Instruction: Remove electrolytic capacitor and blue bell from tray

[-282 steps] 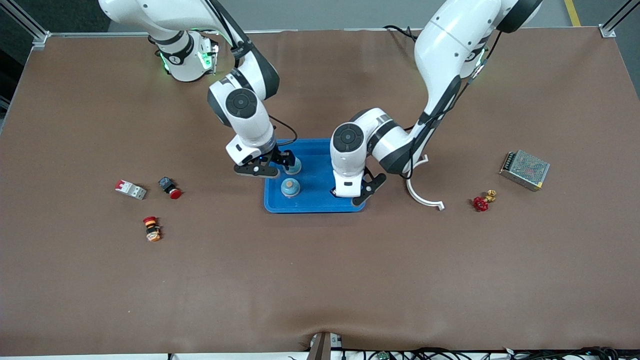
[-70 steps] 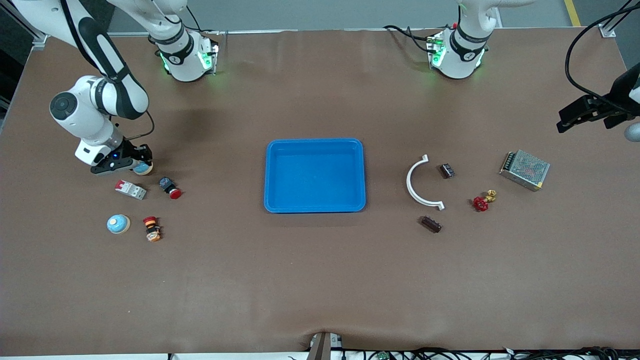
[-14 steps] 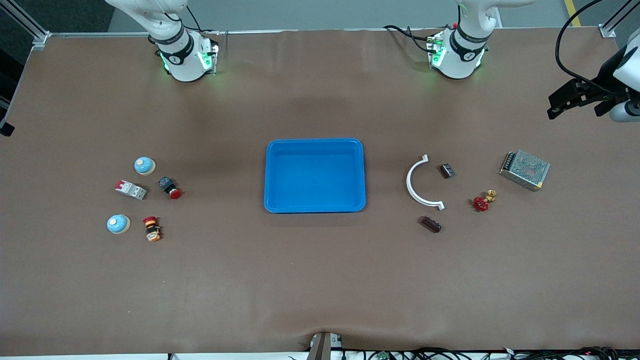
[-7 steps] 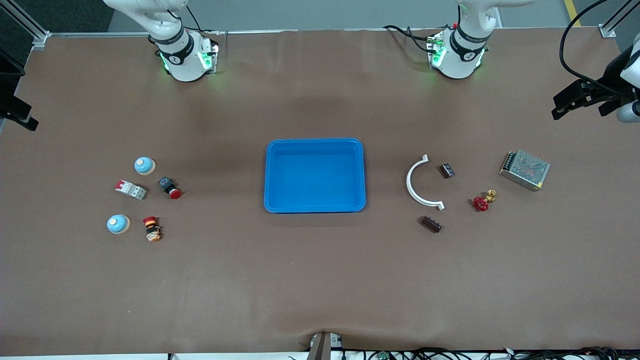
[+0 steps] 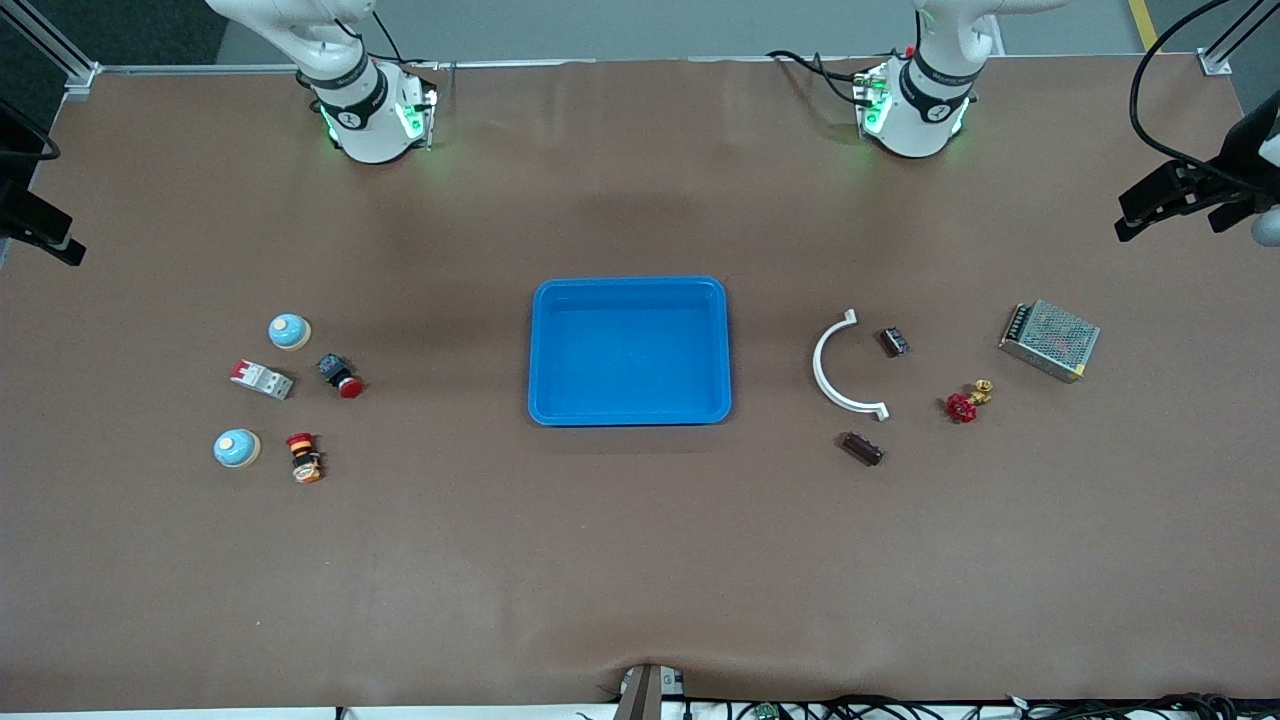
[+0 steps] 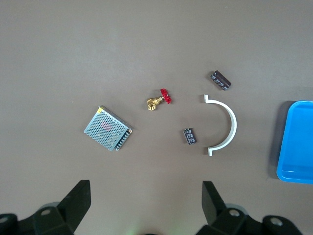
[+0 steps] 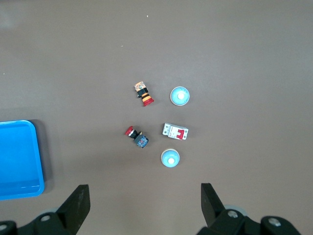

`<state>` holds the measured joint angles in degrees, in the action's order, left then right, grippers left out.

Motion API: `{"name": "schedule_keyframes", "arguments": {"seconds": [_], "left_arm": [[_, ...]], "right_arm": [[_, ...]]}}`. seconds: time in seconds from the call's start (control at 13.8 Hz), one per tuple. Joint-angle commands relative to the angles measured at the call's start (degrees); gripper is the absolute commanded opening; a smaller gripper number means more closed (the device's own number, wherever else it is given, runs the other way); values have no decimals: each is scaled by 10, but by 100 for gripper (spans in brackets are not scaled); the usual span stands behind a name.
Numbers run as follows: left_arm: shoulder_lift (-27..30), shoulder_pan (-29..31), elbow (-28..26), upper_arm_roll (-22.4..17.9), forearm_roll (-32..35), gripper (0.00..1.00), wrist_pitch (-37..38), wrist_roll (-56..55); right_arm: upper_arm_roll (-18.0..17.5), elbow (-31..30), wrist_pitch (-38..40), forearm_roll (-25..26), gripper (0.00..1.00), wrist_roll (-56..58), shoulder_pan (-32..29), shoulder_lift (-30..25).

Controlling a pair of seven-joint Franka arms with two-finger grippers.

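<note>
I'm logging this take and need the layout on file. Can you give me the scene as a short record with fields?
tray: blue tray, empty, mid-table
bells: two blue bells, on the table toward the right arm's end
capacitors: two dark capacitors, beside the white curved piece
left claw: left claw, open, holding nothing
right claw: right claw, open, holding nothing
</note>
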<state>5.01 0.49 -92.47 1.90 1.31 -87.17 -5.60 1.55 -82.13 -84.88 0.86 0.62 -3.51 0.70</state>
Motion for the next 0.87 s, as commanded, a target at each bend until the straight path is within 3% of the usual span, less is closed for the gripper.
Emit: {"name": "schedule_keyframes", "arguments": {"seconds": [0.0,0.65,0.79], "left_arm": [[18,2,-14,5,-9,100,-4,10],[18,0,-8,23,-10,100,0,23],[17,0,-3,23,-10,100,0,34]], "right_arm": [[8,-11,-6,-3,100,-3,7,-10],[9,-14,-6,-3,100,1,10,-10],[41,-14,-6,-3,100,1,40,-10]]}}
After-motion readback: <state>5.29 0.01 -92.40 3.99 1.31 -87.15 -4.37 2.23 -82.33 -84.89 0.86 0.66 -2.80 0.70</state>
